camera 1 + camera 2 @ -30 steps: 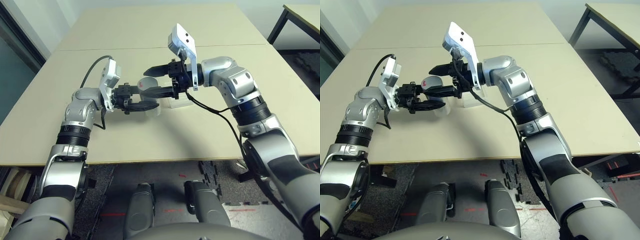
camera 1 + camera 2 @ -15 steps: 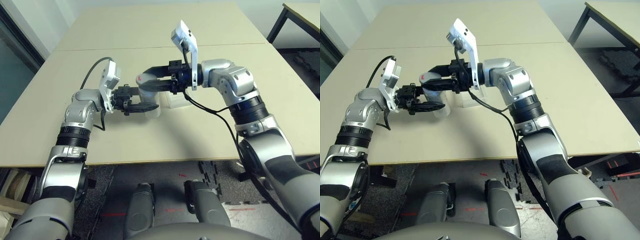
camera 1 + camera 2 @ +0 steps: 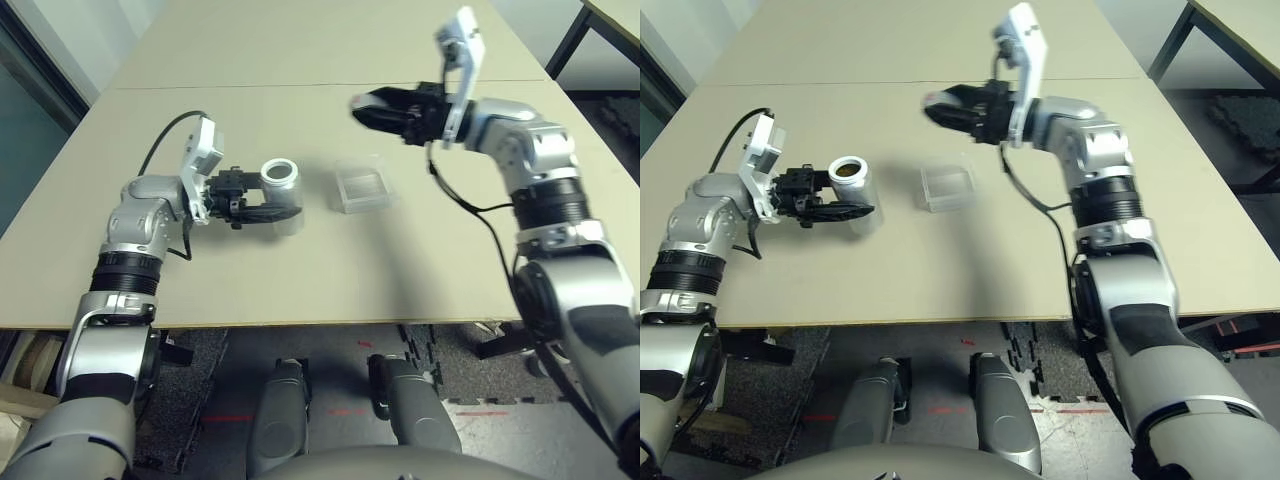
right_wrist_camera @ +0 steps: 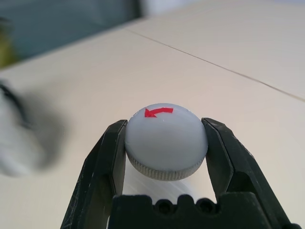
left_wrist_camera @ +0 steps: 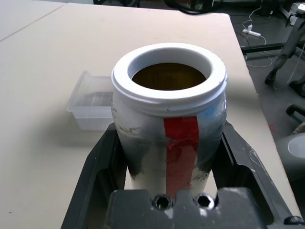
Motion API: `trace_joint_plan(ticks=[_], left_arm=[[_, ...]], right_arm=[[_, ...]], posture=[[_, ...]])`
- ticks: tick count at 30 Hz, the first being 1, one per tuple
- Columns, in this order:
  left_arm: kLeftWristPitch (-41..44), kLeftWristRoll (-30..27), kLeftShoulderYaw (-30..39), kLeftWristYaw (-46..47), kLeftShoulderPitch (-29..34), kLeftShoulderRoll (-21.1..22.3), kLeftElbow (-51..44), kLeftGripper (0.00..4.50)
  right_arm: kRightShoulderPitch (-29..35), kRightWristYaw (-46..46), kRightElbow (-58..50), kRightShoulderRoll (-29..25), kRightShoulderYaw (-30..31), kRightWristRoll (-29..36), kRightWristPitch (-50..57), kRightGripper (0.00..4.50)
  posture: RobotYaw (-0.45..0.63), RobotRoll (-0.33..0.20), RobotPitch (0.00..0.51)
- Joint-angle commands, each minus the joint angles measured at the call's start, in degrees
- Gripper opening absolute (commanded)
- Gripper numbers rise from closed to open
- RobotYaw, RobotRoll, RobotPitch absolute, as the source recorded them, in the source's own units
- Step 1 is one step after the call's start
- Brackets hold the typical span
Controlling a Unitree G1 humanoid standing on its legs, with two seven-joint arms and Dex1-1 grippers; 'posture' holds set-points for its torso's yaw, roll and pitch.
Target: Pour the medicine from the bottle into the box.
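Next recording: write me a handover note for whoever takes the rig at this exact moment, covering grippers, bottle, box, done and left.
Left gripper: shut on the bottle, which is held upright above the table with its mouth open.
Right gripper: shut on the cap, held up in the air above the table.
The box: on the table just right of the bottle, apart from it, looks empty.
Done: cap is off the bottle.
Left: put the cap down, tip the bottle over the box and pour the medicine in.
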Motion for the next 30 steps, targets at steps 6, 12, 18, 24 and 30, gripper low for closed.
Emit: trace_joint_plan(ticks=[6,12,18,24,30], left_arm=[[-2.2,0.2,1.1,2.4,0.4,-1.1,0.2,2.66],[-3.0,0.0,1.4,3.4,0.8,-1.7,0.8,2.66],[-3.8,0.3,1.5,4.4,-0.1,-1.7,1.9,2.66],[-6.3,1.3,1.5,5.3,-1.6,-1.5,4.3,2.66],[-8.7,1.9,1.4,6.4,-2.8,-1.9,6.0,2.66]], right_arm=[[10.6,-12.0,6.4,-3.3,-5.4,-4.7,-15.5,2.58],[16.0,-20.6,9.9,-0.7,-8.4,-5.5,-22.4,2.58],[16.4,-24.0,15.5,0.4,-7.9,-6.7,-24.4,2.58],[15.4,-23.2,20.8,0.9,-5.6,-9.0,-23.5,2.58],[14.2,-21.3,24.0,0.7,-4.2,-10.4,-22.6,2.58]], posture=[[-0.05,0.0,0.112],[-0.05,0.0,0.123],[-0.05,0.0,0.127],[-0.04,0.0,0.126],[-0.04,0.0,0.132]])
